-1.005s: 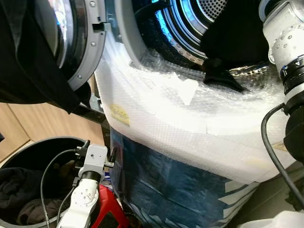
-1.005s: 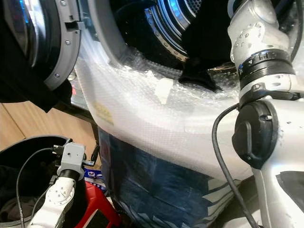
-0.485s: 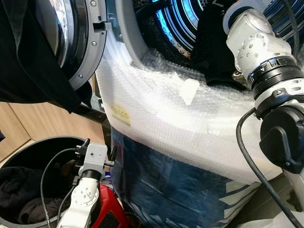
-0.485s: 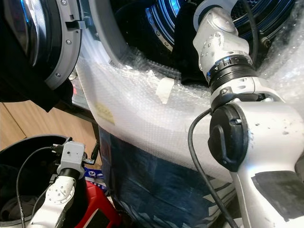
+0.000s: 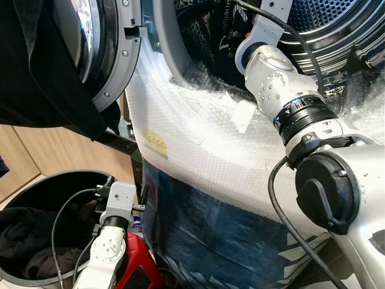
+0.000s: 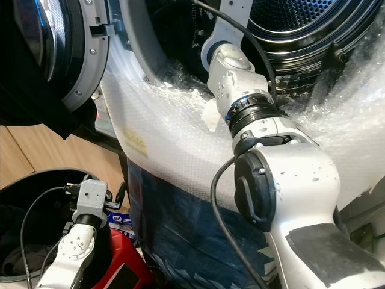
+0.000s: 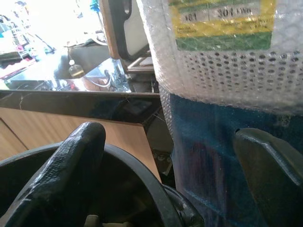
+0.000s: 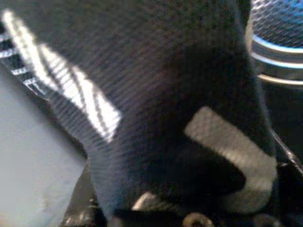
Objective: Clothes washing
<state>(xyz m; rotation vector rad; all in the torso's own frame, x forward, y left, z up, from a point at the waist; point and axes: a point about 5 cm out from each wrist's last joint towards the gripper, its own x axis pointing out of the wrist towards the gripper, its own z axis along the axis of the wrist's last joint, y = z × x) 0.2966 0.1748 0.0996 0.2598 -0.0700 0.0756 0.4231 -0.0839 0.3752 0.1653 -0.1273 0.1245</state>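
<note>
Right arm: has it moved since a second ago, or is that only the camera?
Yes. Against the taped patch on the washer's bubble wrap, which barely shifted, the right arm swung leftward and reached deeper into the drum, at the black garment.

Both eye views looked down, close, at the bubble-wrapped washing machine point(image 5: 198, 144) and laundry basket point(image 5: 36, 186). The left wrist camera faced the washer; the right pressed against a dark mesh garment point(image 8: 156, 118).

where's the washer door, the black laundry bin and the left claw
washer door point(image 5: 117, 66), left eye view, grey rim
black laundry bin point(image 5: 45, 182), left eye view, upper rim
left claw point(image 7: 170, 170), left wrist view, midway between its fingertips
</note>
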